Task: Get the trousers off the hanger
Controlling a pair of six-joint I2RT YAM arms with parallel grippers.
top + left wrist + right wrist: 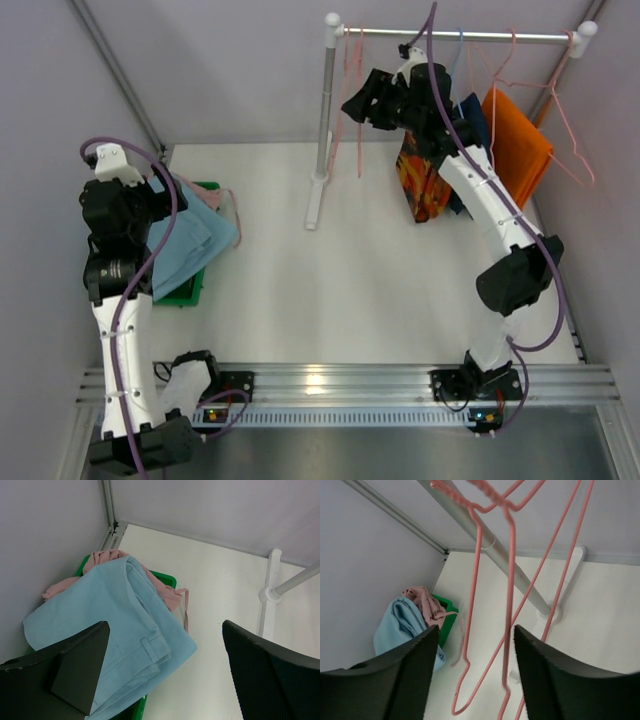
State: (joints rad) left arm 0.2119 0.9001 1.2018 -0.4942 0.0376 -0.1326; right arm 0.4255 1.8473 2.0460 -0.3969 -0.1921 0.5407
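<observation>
While the right arm reaches up to the silver metal rail (450, 35) of the clothes rack, the right claw (475, 632) stands partly open, its two black fingers apart. Thin pink wire hangers (509, 580) with no cloth on them dangle in front of the gap. Nothing is pinched.

Three folded soft cloth garments hang on the rail to the right of that claw:
- orange-and-red patterned trousers (420, 185), nearest the claw
- navy blue trousers (472, 115), behind them
- plain orange trousers (520, 145), furthest right

Left claw (165, 630): spread wide, holding nothing, hovering above light blue cloth trousers (115, 610). These lie draped over a green plastic bin (167, 579) at the left side of the white desk (330, 290), spilling past its rim. Dusty pink cloth trousers (105, 557) lie under them in the same bin, bunched toward the back corner, with one strip trailing onto the desk.
</observation>
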